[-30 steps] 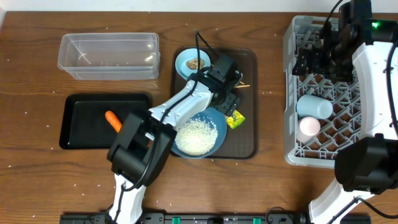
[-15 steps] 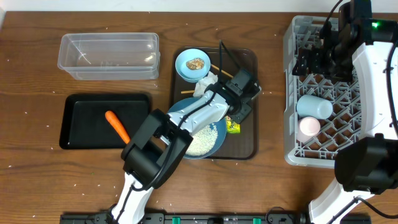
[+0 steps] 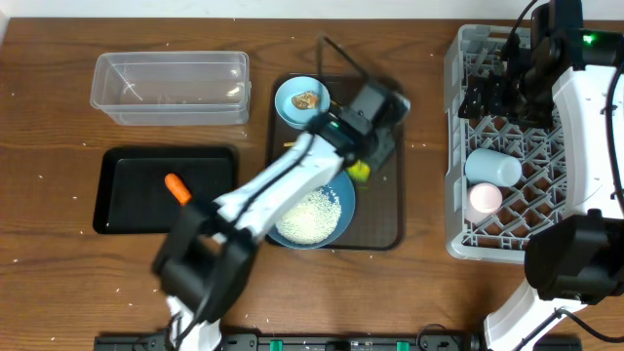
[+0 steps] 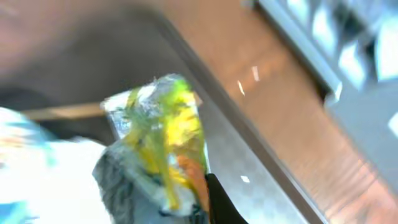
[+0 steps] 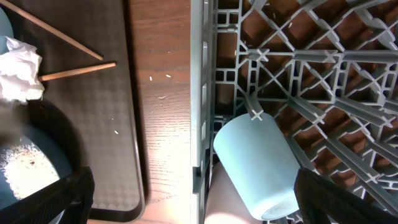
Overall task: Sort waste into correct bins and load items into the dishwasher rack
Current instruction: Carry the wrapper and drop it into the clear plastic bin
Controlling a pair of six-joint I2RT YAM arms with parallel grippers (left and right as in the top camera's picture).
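My left gripper (image 4: 168, 198) is shut on the small yellow-green wrapper (image 4: 161, 130), which it holds over the brown serving tray (image 3: 385, 229) beside the large blue bowl of rice (image 3: 312, 214). The small light blue bowl (image 3: 302, 99) holds a brown food lump. An orange carrot (image 3: 176, 187) lies in the black tray (image 3: 117, 216). The clear tub (image 3: 171, 88) stands behind it. My right gripper (image 5: 205, 200) hangs open over the left wall of the grey rack (image 3: 487, 252), above the light blue cup (image 5: 261, 165) and the pinkish-white cup (image 3: 485, 201). Chopsticks (image 5: 78, 70) and a white tissue (image 5: 18, 68) lie on the serving tray.
Stray rice grains dot the wooden table (image 3: 58, 283). A strip of bare wood (image 5: 165, 93) separates the serving tray from the rack. The left arm (image 3: 263, 195) stretches diagonally over the large bowl.
The left gripper shut on the wrapper and lifted it slightly up and left off the serving tray. The right arm stayed still.
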